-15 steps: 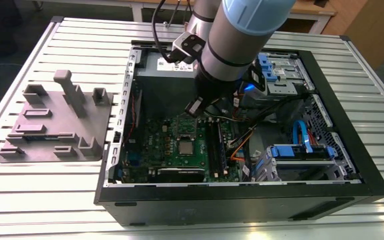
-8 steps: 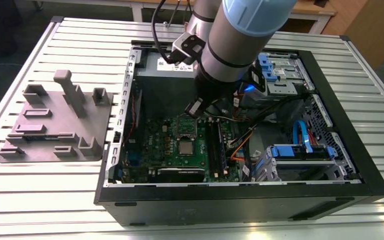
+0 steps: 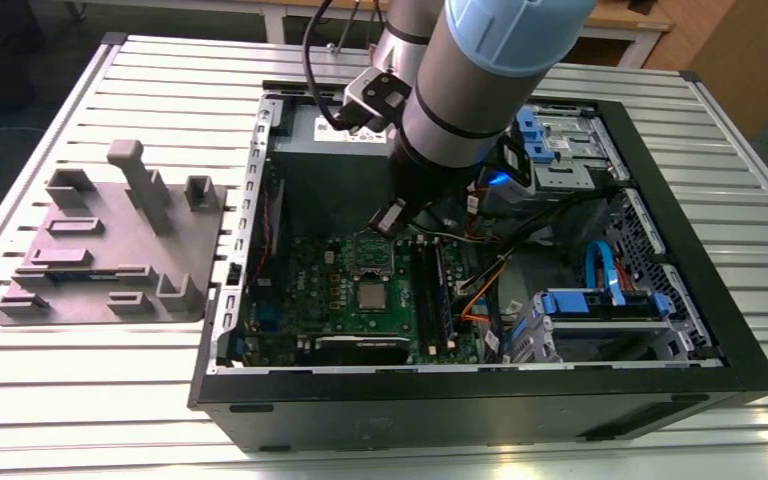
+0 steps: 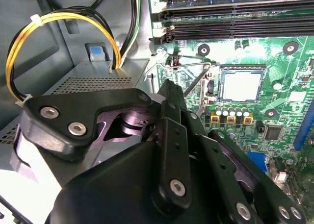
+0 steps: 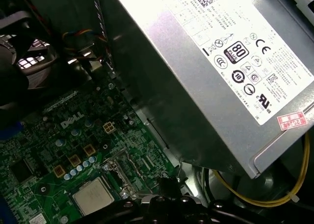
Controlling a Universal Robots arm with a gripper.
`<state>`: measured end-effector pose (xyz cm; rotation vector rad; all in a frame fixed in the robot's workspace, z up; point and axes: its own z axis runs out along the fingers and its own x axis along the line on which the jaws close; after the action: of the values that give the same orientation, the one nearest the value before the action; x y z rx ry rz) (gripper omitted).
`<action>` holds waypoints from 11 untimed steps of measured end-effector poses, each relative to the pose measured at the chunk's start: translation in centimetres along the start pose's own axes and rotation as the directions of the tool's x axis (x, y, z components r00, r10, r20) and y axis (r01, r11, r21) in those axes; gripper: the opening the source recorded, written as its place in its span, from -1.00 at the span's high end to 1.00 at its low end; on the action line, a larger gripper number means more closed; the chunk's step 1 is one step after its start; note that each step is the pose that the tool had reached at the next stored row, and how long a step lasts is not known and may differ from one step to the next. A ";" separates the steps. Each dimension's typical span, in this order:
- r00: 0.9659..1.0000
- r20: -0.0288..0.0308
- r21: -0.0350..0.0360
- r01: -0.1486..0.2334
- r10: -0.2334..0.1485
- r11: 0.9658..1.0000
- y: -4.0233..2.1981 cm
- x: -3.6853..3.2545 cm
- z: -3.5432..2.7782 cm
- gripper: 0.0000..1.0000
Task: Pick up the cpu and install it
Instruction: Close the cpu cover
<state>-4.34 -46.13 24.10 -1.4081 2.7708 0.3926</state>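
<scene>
My gripper (image 3: pixel 394 218) hangs above the motherboard (image 3: pixel 307 262), near the power supply (image 5: pixel 211 72). The cpu (image 3: pixel 373 295) sits flat in its socket, below and just beside the tip. Finger spread: shut

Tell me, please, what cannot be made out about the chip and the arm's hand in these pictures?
- Hand: nothing is in doubt about its opening; the hand is shut.
- Small square silver-grey cpu: it lies in the socket on the green motherboard; whether it is fully seated is too fine to tell.
- Exterior view: the grey-and-blue arm hides part of the black computer case interior.
</scene>
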 end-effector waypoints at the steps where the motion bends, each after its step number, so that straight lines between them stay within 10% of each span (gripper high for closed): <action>1: 1.000 0.000 0.000 0.000 0.000 1.000 -0.02 0.03 -0.01 0.79; 11: 1.000 0.000 0.000 0.001 -0.001 1.000 -0.07 0.12 -0.03 0.79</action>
<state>-4.35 -46.27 24.10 -1.4090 2.7705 0.3926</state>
